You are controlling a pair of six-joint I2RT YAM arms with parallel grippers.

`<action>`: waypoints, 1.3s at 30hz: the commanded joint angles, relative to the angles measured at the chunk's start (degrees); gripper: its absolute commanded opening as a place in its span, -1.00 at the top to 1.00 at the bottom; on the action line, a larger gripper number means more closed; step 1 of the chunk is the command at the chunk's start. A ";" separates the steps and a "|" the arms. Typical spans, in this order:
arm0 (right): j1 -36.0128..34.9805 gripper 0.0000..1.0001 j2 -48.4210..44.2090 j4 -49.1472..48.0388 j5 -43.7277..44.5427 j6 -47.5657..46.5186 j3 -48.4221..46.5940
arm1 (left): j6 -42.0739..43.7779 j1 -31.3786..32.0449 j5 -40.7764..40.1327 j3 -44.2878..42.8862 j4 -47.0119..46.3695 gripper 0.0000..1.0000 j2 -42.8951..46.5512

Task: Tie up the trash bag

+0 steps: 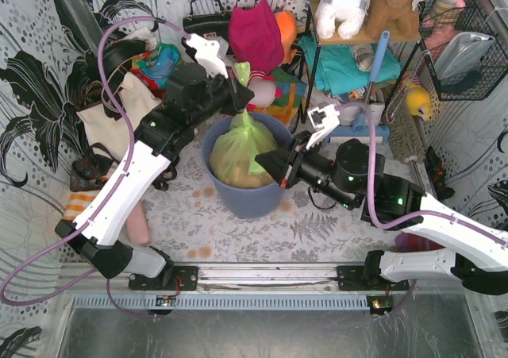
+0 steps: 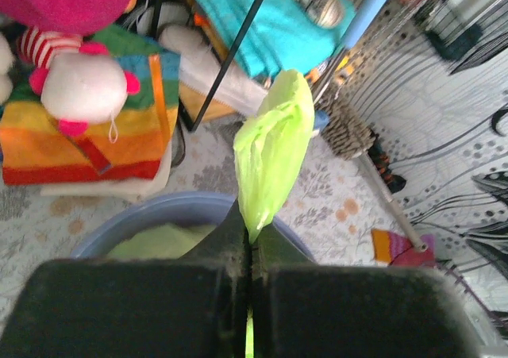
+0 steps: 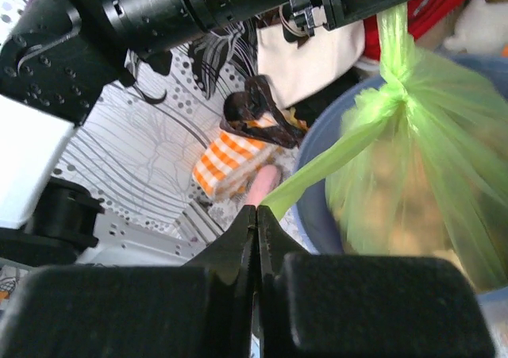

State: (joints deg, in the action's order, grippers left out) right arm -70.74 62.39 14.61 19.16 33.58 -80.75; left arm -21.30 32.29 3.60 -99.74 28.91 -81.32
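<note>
both pairs of jaws are clamped on the trash bag: your left gripper pinches the tail above its knot, your right gripper the side tail; it sits in the bin between them.

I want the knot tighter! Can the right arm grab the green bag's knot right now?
Probably not: the right gripper is shut on a tail of the trash bag, though the knot sits bare.

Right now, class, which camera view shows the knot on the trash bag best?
The right wrist view: the knot shows clearly atop the trash bag. The top external view shows it tiny; the left wrist view shows only one pinched tail.
</note>
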 commanded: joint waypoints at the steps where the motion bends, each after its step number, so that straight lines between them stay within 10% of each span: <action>1: -0.19 1.00 -3.07 -1.04 0.31 3.68 8.80 | 0.49 -0.56 -0.71 8.64 -4.33 1.00 0.72; 9: -0.20 1.00 -7.13 -3.32 3.39 2.81 15.50 | -2.41 -0.65 0.98 19.68 -9.13 1.00 4.14; 15: -0.22 -0.11 -9.96 -9.95 2.99 -15.57 15.63 | -0.98 -0.80 0.72 18.57 -8.19 1.00 3.29; 28: -0.28 -0.58 -16.70 -13.40 -9.61 -62.99 28.04 | 2.01 -2.23 6.77 14.93 -4.28 1.00 -7.84; 39: -0.32 -0.74 -14.09 -17.58 -15.63 -75.58 31.35 | 3.17 -2.24 9.11 13.97 -2.01 1.00 -10.01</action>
State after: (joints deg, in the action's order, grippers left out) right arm -70.74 48.16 2.61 8.03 -36.99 -51.00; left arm -19.77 30.33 11.44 -83.77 27.05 -91.77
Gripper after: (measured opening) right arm 0.866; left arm 0.009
